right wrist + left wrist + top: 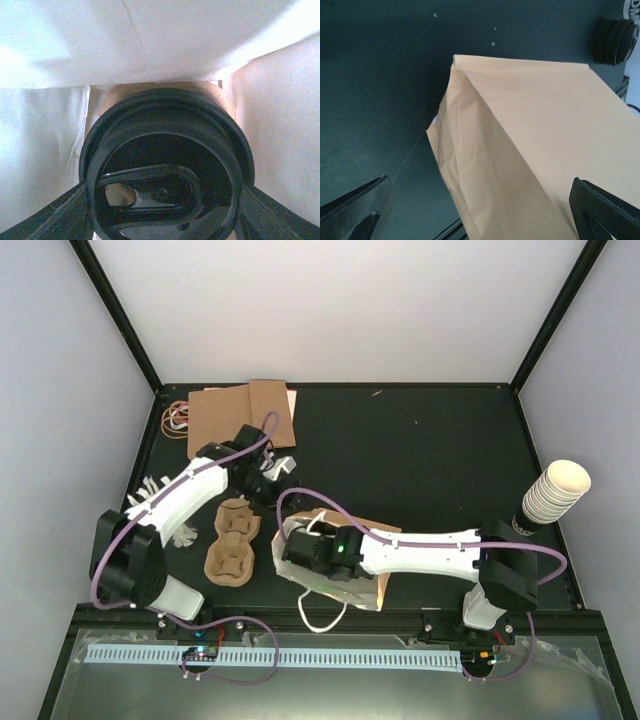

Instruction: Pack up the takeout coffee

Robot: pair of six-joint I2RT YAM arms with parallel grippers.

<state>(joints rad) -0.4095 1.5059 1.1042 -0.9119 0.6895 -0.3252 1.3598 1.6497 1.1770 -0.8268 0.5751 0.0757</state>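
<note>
Black bench (pixel 430 450) fills most of the top view. Lower middle of it sits the tan paper bag (pixel 535 125) with its white lining. The right arm reaches in through the bag's mouth. Just left of the bag is the brown pulp tray (pixel 230 540), and none of its pockets looks filled from here.

Right tool (pixel 165 214) is clenched on the takeout coffee cup (pixel 165 150), one finger on each side of the black lid. The cup is already down inside the bag with white paper all around it.

Left tool (pixel 480 215) is spread wide, gripping nothing, and hovers over the outside of the bag.

My worry is that nothing pins that bag down. If the right tool lets go on a soft, creased floor, the cup could tip and leak. Pulling out could also snag the wall and drag the whole bag along.
</note>
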